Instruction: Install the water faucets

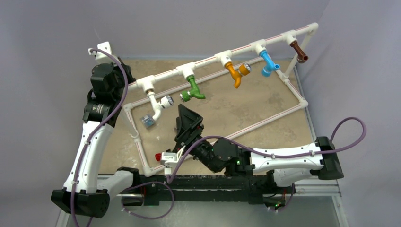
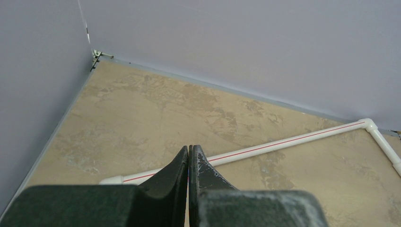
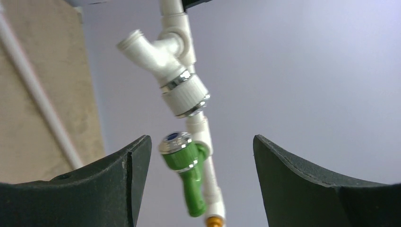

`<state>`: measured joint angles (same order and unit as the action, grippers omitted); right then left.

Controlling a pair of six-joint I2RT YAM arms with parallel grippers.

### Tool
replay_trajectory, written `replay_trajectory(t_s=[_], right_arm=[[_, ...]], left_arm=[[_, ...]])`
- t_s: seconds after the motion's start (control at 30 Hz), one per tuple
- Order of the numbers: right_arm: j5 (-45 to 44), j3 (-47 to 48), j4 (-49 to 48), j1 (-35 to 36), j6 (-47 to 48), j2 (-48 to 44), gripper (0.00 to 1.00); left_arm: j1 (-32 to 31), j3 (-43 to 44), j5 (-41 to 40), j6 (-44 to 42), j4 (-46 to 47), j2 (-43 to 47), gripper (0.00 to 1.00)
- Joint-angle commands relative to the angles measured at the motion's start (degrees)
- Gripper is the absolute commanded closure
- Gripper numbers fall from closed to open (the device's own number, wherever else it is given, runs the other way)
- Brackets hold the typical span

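left gripper (image 2: 189, 156): its fingers are pressing flat together with nothing between them, hanging over the bare table (image 1: 246, 109) toward the 10 o'clock corner.
right gripper (image 3: 202, 139): its fingers are standing wide apart and gripping nothing, pointing toward 12 o'clock from the middle of the frame.
pipe frame (image 1: 265, 121): is sitting slanted on the table, its far rail running from 9 o'clock up to 1 o'clock.
white faucet (image 1: 158, 103): is hanging from the rail's leftmost fitting, at 10 o'clock from the right gripper.
green faucet (image 1: 193, 90): is hanging next along, at 12 o'clock from that gripper. In the right wrist view it is showing between the open fingers, untouched.
orange faucet (image 1: 235, 73): is hanging at 1 o'clock.
blue faucet (image 1: 267, 64): is hanging at 2 o'clock.
brown faucet (image 1: 298, 51): is hanging at the rail's far right end, beyond the blue one.
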<state>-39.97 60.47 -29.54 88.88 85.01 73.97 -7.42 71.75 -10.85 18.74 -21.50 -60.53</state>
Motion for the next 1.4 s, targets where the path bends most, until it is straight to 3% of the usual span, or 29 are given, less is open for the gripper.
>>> replay_trajectory(t_s=[0.0,0.17,0.5,0.8,0.97,1.17,1.37], right_arm=[[0.34,1.64,-16.54,0.49,17.21,2.18,0.21],[3.3,4.25,-19.57,0.58,21.14,6.21,0.2],[7.99,9.72,-16.0,0.2,21.27,12.37,0.2],[6.83,15.06,-4.65,-1.28,14.91,16.08,0.21],[4.73,13.67,-3.48,-1.86,12.53,14.92,0.22],[2.34,8.62,-9.59,-1.66,12.72,9.59,0.22],[1.4,5.27,-7.08,-1.52,11.08,5.59,0.22]], left_arm=[[-2.16,-3.37,5.84,-2.13,-13.09,-1.08,1.0],[-2.16,-3.62,5.84,-2.22,-13.05,-0.99,1.0],[-2.16,-3.82,5.97,-2.4,-12.97,-0.48,1.0],[-2.15,-4.16,6.19,-2.48,-12.78,-0.29,1.0],[-2.16,-4.42,6.37,-2.48,-12.61,-0.36,1.0],[-2.16,-4.42,6.55,-2.48,-12.34,-0.53,1.0],[-2.16,-4.11,6.63,-2.48,-12.34,-0.84,1.0]])
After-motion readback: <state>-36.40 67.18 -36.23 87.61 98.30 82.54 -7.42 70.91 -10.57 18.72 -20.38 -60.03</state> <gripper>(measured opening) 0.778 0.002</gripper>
